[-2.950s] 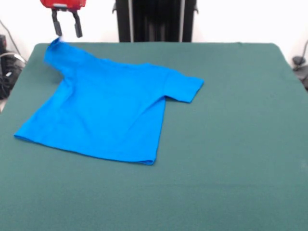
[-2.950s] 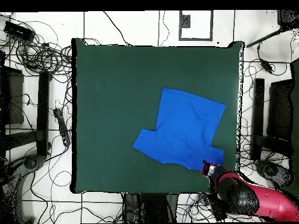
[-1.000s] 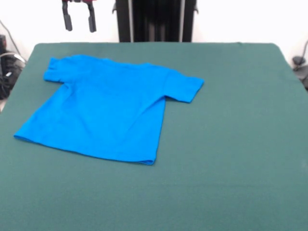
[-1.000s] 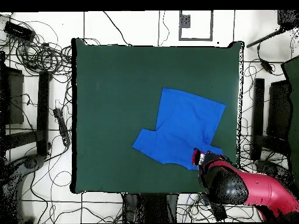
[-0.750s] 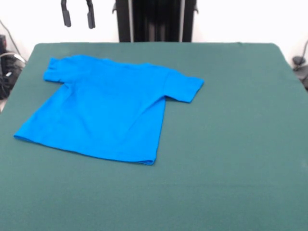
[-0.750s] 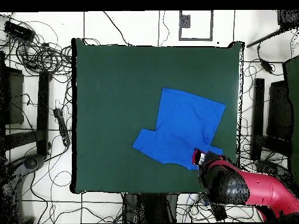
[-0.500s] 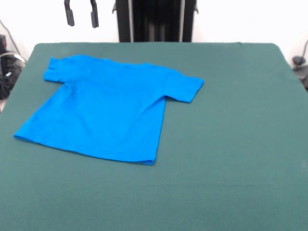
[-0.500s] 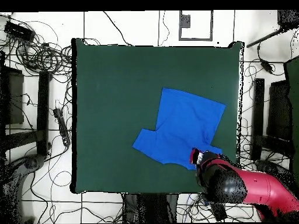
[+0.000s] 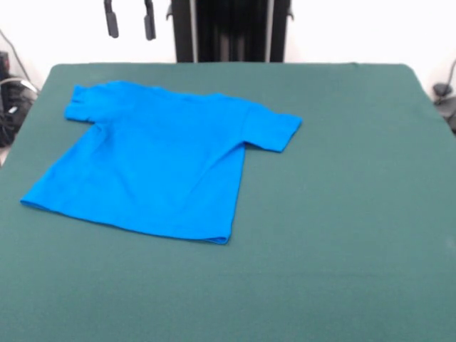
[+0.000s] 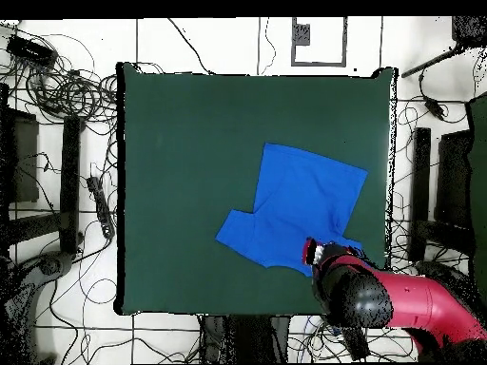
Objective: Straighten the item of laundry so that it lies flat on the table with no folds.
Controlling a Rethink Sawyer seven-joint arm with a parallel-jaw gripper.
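The bright blue T-shirt [image 9: 160, 164] lies spread on the dark green table [image 9: 342, 214], plain side up, in the left half of the front view. Its right sleeve lies flat; its left sleeve [image 9: 80, 103] is bunched near the table's far left corner. No lettering shows. My gripper [image 9: 130, 27] hangs open and empty high above the table's far edge, above the shirt's collar side. In the overhead view the shirt [image 10: 300, 214] lies right of centre and my gripper [image 10: 312, 252] is over its far edge.
The black pedestal [image 9: 229, 30] stands behind the table's far edge. Cables and stands lie on the floor around the table [image 10: 67, 90]. A white board lies beyond the table's near side in the overhead view [image 10: 319, 40].
My gripper let go of the shirt's left sleeve, which dropped onto the table, then rose and drifted right along the far edge. The shirt has lain still for the last second.
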